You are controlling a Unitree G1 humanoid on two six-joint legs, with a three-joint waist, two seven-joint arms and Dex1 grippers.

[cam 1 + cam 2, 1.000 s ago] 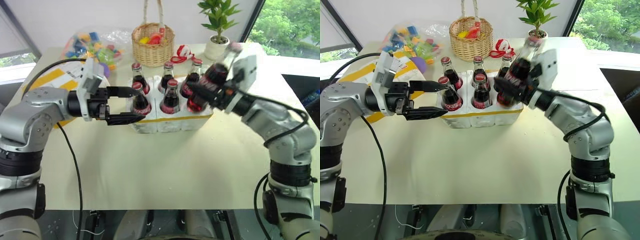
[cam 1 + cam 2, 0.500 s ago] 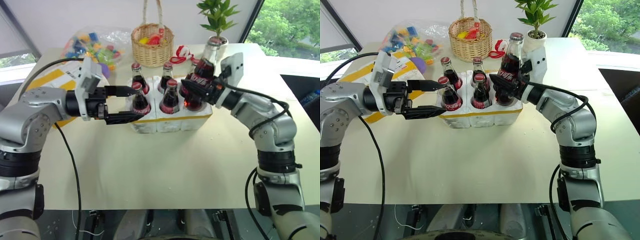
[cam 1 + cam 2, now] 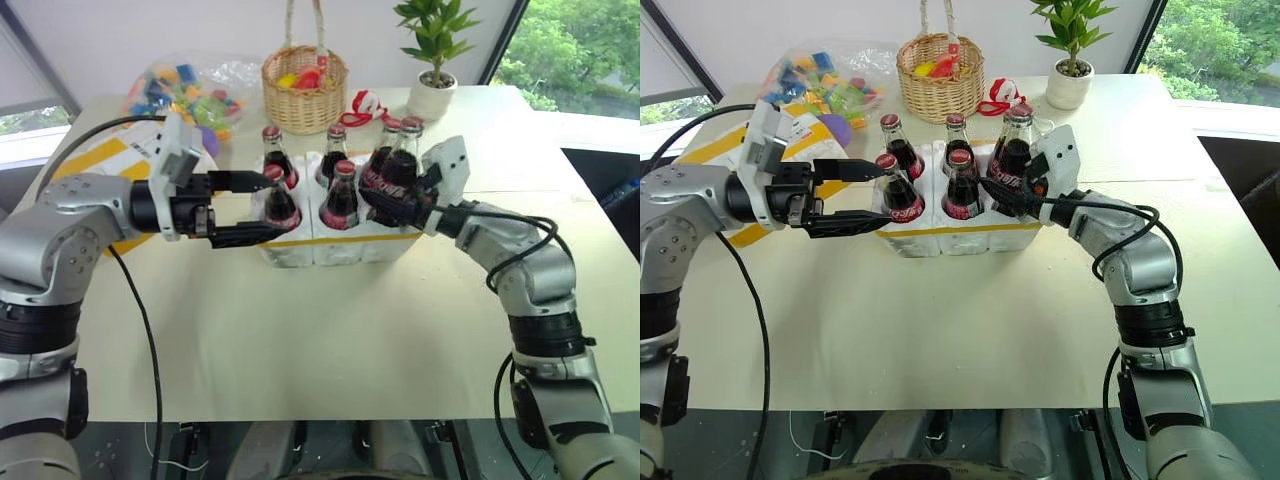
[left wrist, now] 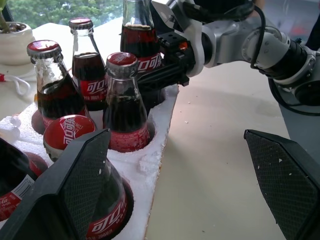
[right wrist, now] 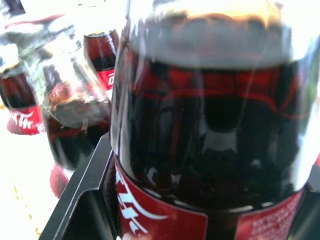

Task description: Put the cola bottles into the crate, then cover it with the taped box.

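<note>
I have the right gripper (image 3: 1002, 190) at the near right corner of the crate (image 3: 340, 243), its fingers clasped round the lower body of the sixth cola bottle (image 3: 403, 165). That bottle stands upright but is still held raised above its seat in the last free well; its base is not yet fully down. I judge the grip is there to hold the bottle straight until the well takes it.

The other five cola bottles (image 4: 122, 102) stand capped in their wells, so the crate looks nearly full. The left gripper (image 3: 243, 207) sits at the crate's left end with its fingers spread wide, one on each side of the near left bottle (image 3: 280, 198) without pinching it. I read that as a brace, ready to steady the foam tray if the right arm nudges it.

The taped box (image 3: 110, 158) lies on the bench (image 3: 330, 330) behind my left arm, well apart from the crate. To my mind the loading is about finished, and covering comes after the right fingers let go.
</note>
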